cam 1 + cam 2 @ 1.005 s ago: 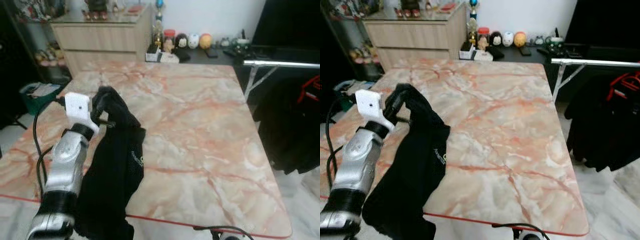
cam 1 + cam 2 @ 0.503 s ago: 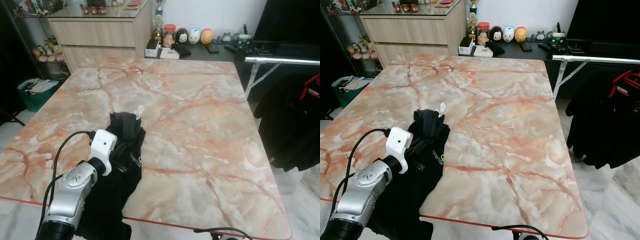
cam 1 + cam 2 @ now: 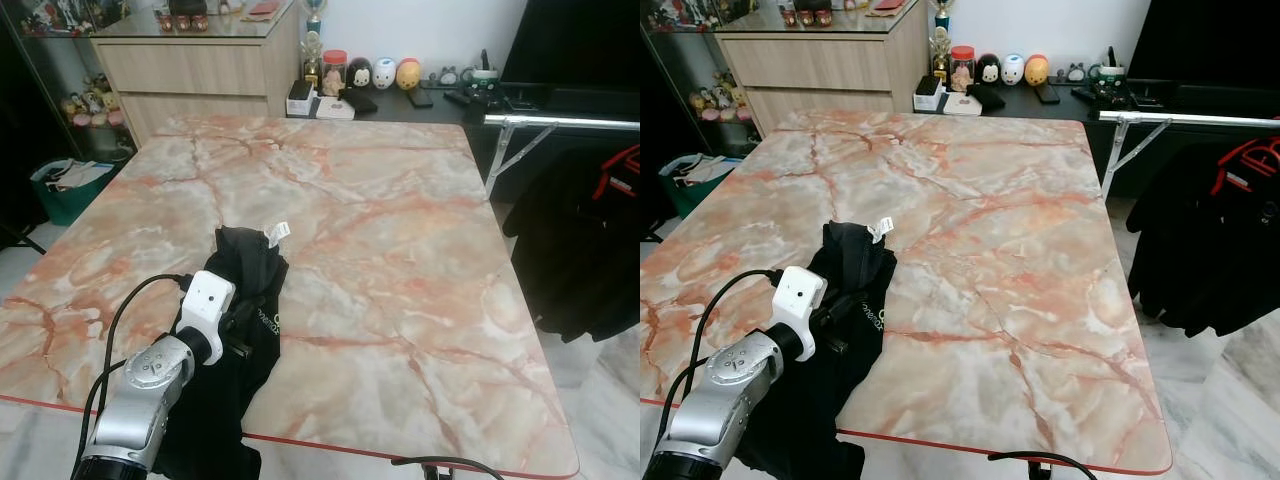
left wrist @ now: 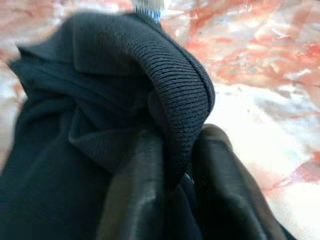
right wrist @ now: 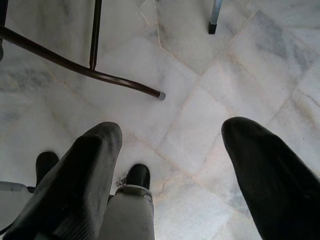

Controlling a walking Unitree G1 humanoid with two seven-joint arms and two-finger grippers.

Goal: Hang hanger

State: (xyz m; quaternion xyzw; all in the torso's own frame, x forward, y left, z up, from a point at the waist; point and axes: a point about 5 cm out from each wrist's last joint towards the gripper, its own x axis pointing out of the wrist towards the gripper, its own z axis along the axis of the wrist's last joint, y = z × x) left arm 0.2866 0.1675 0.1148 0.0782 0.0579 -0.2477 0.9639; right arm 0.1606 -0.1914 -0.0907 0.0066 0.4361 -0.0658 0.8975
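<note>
Black cloth, a dark garment (image 3: 245,300), lies bunched on the near left part of the marble bench (image 3: 400,230), its lower folds spilling over the bench's near edge. A small white label (image 3: 277,233) sticks up from the top of the heap. The left gripper (image 4: 177,175) sits on the garment at its nearer side, and its fingers (image 4: 135,200) are closed on a ribbed fold of the cloth, pinching it between them. The silver left arm (image 3: 140,400) with its white wrist block rises from below the bench edge to the heap.

Past the bench's right edge, a metal clothes rail (image 3: 560,122) stands with dark clothes (image 3: 580,250) hanging under it and a red hanger (image 3: 622,170) among them. Whether a hanger is inside the garment on the bench cannot be told.

The right gripper (image 5: 172,165) hangs low beside the bench, over the pale tiled floor (image 5: 190,65), its fingers (image 5: 80,175) spread wide apart and holding nothing.
</note>
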